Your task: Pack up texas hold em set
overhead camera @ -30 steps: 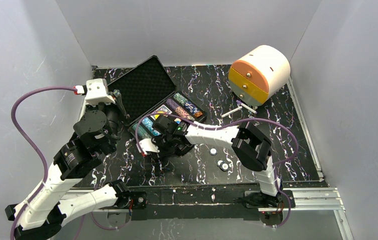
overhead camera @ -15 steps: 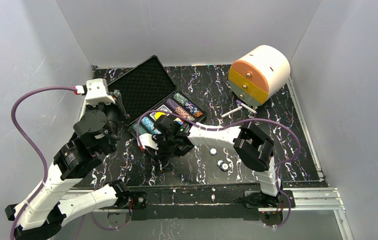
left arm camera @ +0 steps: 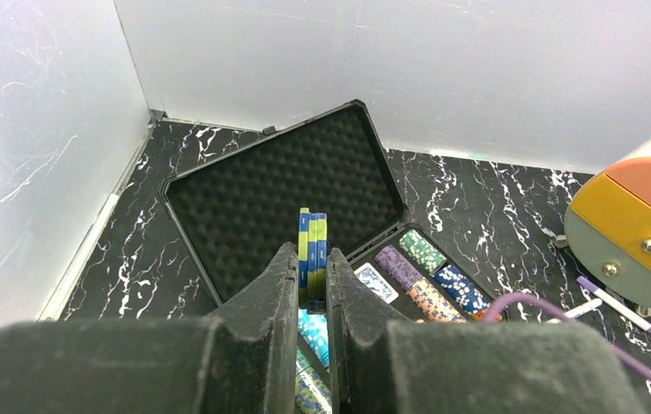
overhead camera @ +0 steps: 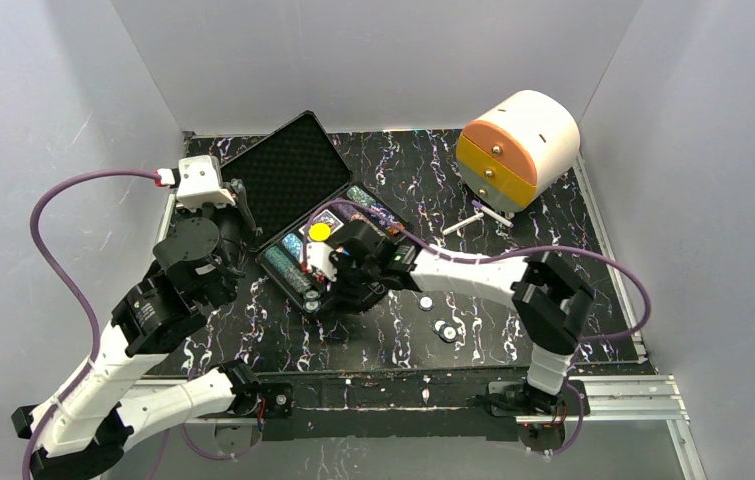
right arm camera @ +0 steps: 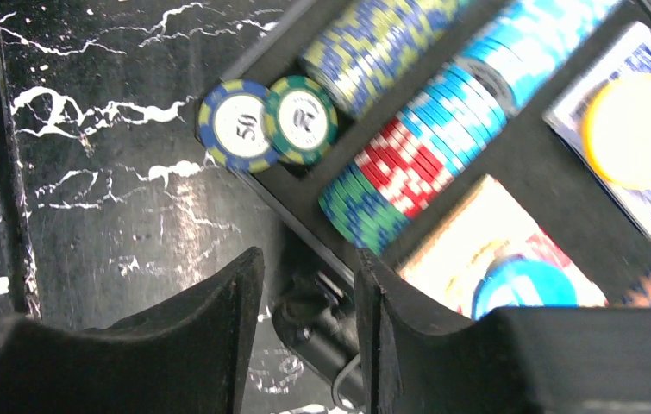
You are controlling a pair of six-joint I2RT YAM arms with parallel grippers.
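The black case (overhead camera: 288, 175) lies open, foam lid tipped back, with chip rows (overhead camera: 293, 268) in its tray. A yellow round button (overhead camera: 321, 232) rests on the card deck (right arm camera: 649, 185). Two loose chips (right arm camera: 237, 125) lie flat in the tray's corner. My right gripper (overhead camera: 325, 290) hangs over the tray's front edge. In the right wrist view it (right arm camera: 309, 272) stands open, its jaws either side of the case handle (right arm camera: 322, 328) with a gap. My left gripper (left arm camera: 311, 276) is shut on a few blue-and-yellow chips (left arm camera: 313, 250), held edge-on above the lid; in the top view it (overhead camera: 240, 205) hovers left of the case.
A cream-and-orange round drawer box (overhead camera: 515, 148) stands at the back right, with a white pen (overhead camera: 478, 217) in front of it. Small round buttons (overhead camera: 444, 329) lie on the marbled table near the right arm. Grey walls close in the left, back and right.
My right gripper has moved back and right along the case's front edge, uncovering the chip rows, and its jaws have widened. The left arm shifted only slightly, still gripping its chips.
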